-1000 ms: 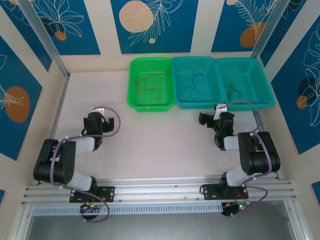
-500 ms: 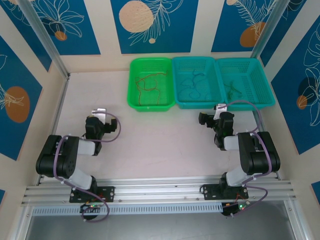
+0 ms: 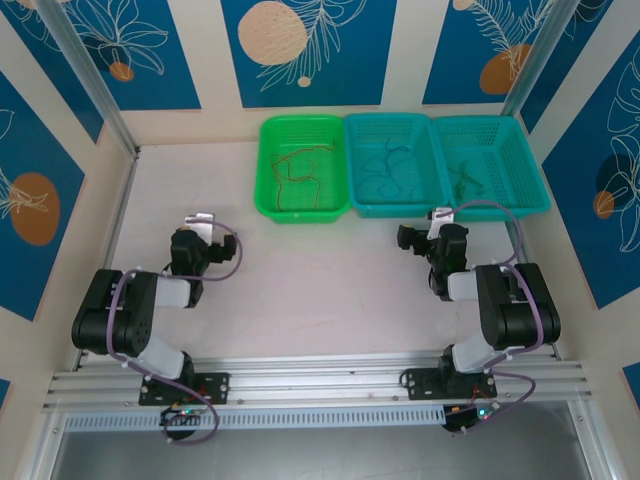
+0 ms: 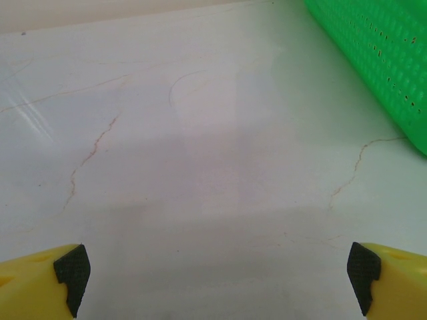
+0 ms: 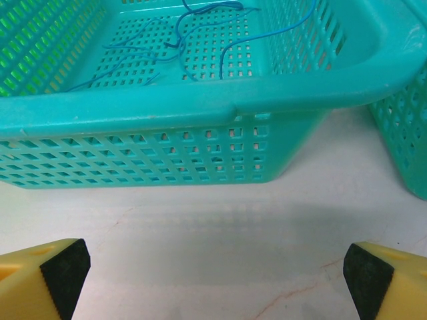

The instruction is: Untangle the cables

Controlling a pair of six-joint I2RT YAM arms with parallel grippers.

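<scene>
Table [image 3: 320, 290]: pale marbled top, with three baskets in a row touching along the far edge.
Baskets: green basket [image 3: 262, 170] on the left, middle teal basket [image 3: 392, 212], right teal basket [image 3: 535, 170]; each long side runs away from the arms.
Left gripper [image 4: 217, 280]: yellow fingers spread wide and holding nothing, low over bare table, with the green basket's wall ahead and to its right.
Right gripper [image 5: 213, 280]: fingers also spread wide and empty, facing the middle teal basket's near wall.
Cables: red-brown cables [image 3: 300, 175] lie in the green basket, blue cables [image 5: 180, 40] in the middle one, green cables [image 3: 468, 178] in the right one (one colour to a basket, so the sorting looks done).
Key relation: the blue cables lie straight ahead of the right gripper, past the basket wall and below finger level. The right arm is nearer. They lie in loose loops with no clear long axis.
Writing: none readable; white tags near the wrists are too small to read.
</scene>
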